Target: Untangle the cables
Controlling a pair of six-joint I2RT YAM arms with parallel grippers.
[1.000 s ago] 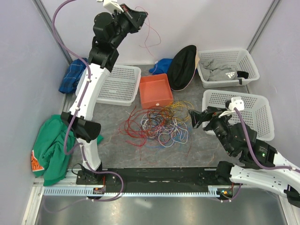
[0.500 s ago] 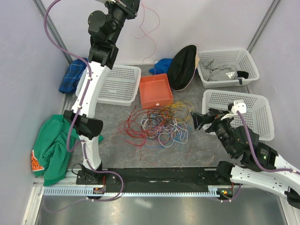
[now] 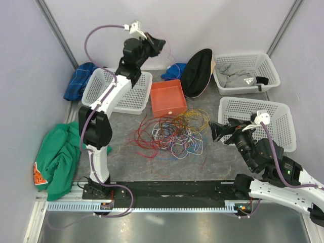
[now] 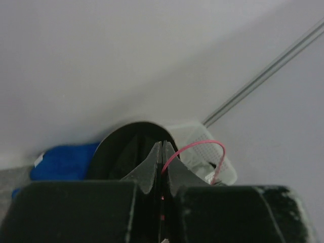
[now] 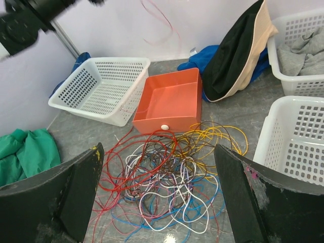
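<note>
The cables lie in a tangled heap of red, yellow, white, blue and brown loops on the grey table, in front of the orange tray. My left gripper is raised at the back, above the left basket, shut on one thin red cable that arches out to the right of the fingertips. In the right wrist view that strand hangs against the back wall. My right gripper is wide open just right of the heap. Its wrist view looks down on the cables between its fingers.
An orange tray sits behind the heap, with a white basket to its left. Two white baskets stand on the right, one holding grey cloth. A black bag, blue cloths and a green cloth lie around.
The left arm has swung down from high at the top of the view to just above the left basket, still gripping the red cable. The right arm has barely shifted.
</note>
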